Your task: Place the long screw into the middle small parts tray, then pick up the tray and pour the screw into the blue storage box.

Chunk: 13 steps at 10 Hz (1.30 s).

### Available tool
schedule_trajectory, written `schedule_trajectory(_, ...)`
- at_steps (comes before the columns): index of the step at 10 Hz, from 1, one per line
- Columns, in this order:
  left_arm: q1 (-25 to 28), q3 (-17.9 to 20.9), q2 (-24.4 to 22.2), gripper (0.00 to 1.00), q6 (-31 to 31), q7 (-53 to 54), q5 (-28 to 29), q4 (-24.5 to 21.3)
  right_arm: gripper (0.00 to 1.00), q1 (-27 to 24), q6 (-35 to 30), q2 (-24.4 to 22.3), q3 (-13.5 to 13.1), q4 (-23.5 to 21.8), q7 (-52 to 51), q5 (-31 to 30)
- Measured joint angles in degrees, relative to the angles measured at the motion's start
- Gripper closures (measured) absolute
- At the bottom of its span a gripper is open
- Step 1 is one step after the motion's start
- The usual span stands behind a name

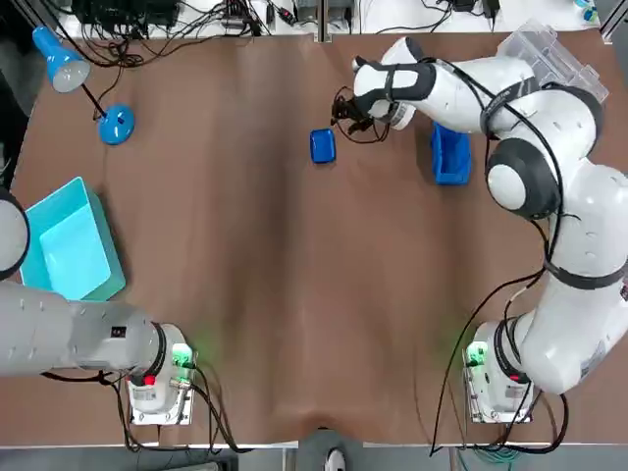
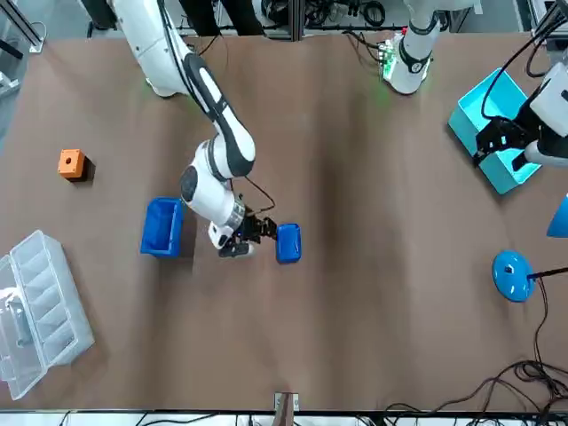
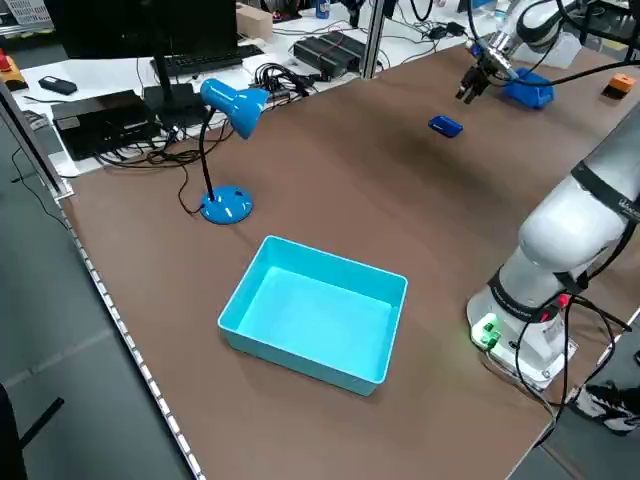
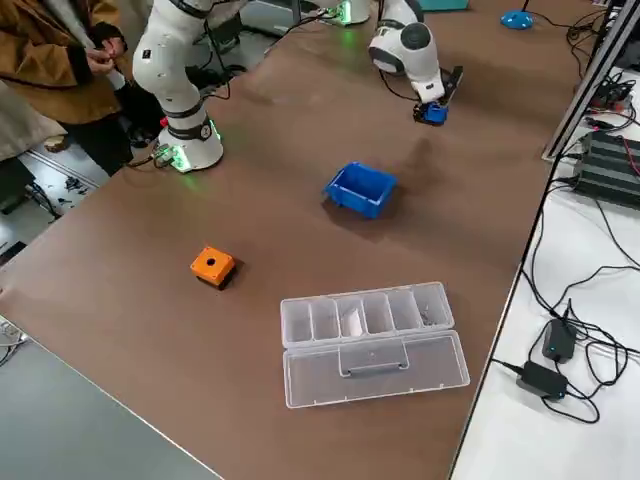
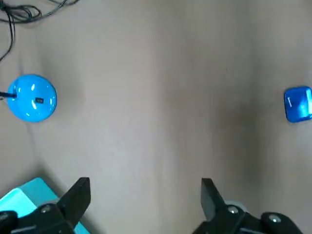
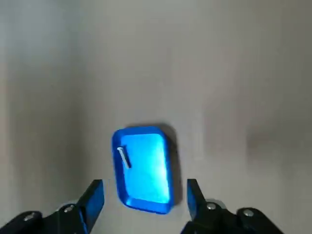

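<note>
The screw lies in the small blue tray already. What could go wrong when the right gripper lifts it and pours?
The thin silver screw lies loose by one rim of the shallow blue tray; a tilted lift could spill it early. The open right gripper hangs over this low, flat tray, so the grip might slip. The left gripper idles near the turquoise bin.

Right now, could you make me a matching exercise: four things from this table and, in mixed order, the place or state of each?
1 long screw
2 right claw
3 turquoise box
4 orange cube

A open, at the small blue tray
B on the robot's left side of the table
C lying in the small blue tray
D near the table edge on the robot's right

Pairs: 1-C, 2-A, 3-B, 4-D.
</note>
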Motion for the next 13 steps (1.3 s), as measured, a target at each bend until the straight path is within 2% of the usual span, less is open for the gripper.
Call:
schedule_trajectory(5,0.2,-0.1,4.7,0.0,-2.5,-0.2,0.5,5.2,0.27,0.1,0.0,5.8,0.8,4.1,-0.6,0.2)
schedule_trajectory(6,0.2,-0.1,5.0,0.0,-3.0,-1.6,0.5,5.5,0.29,0.2,0.0,6.3,0.8,4.4,-0.9,0.2)
schedule_trajectory(9,-0.2,-0.5,5.3,0.0,-3.3,-7.4,2.7,5.7,0.42,1.5,0.0,6.9,0.9,4.7,-0.9,0.2)
schedule_trajectory(13,0.0,-0.6,5.5,0.0,-5.7,-8.4,3.1,5.9,0.42,1.8,1.3,8.4,0.9,5.4,-0.9,0.2)
